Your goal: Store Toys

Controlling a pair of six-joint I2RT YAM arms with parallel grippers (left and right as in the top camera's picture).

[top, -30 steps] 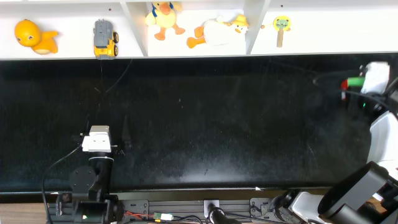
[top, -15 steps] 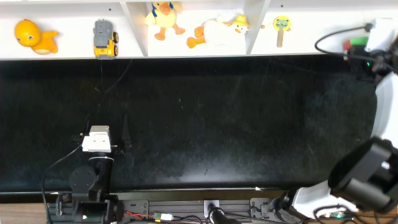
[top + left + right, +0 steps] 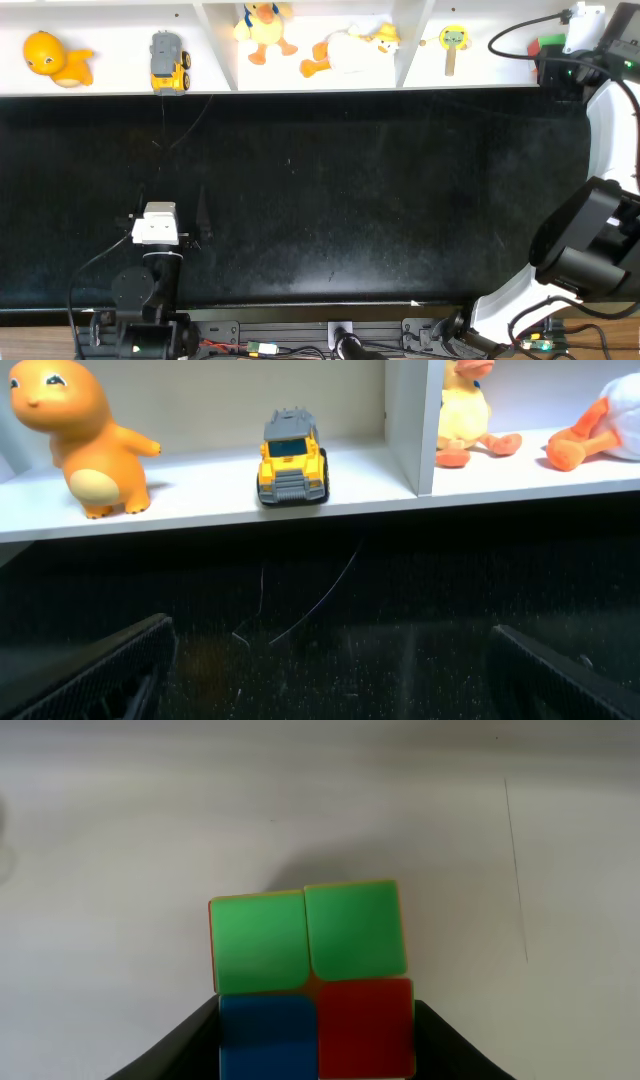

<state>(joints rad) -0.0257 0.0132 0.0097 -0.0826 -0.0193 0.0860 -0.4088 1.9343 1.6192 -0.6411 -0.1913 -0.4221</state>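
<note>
My right gripper [image 3: 315, 1045] is shut on a colour cube [image 3: 310, 975] with green, blue and red squares. In the top view the cube [image 3: 549, 45] is at the white shelf's [image 3: 300, 85] far right compartment, over its white floor; whether it touches the floor I cannot tell. My left gripper [image 3: 330, 680] stands open and empty well above the black mat [image 3: 380, 190], at the left front [image 3: 170, 208]. It faces a yellow toy truck [image 3: 291, 458] on the shelf.
The shelf also holds an orange figure [image 3: 55, 57], the truck [image 3: 170, 62], a yellow duck plush [image 3: 265, 28], a white duck plush [image 3: 350, 50] and a small green-faced stick toy [image 3: 453, 42]. White dividers [image 3: 400, 420] separate the compartments.
My right arm has carried the cube from above the mat's right edge up and leftward into the shelf's right compartment. The left arm has not moved.
</note>
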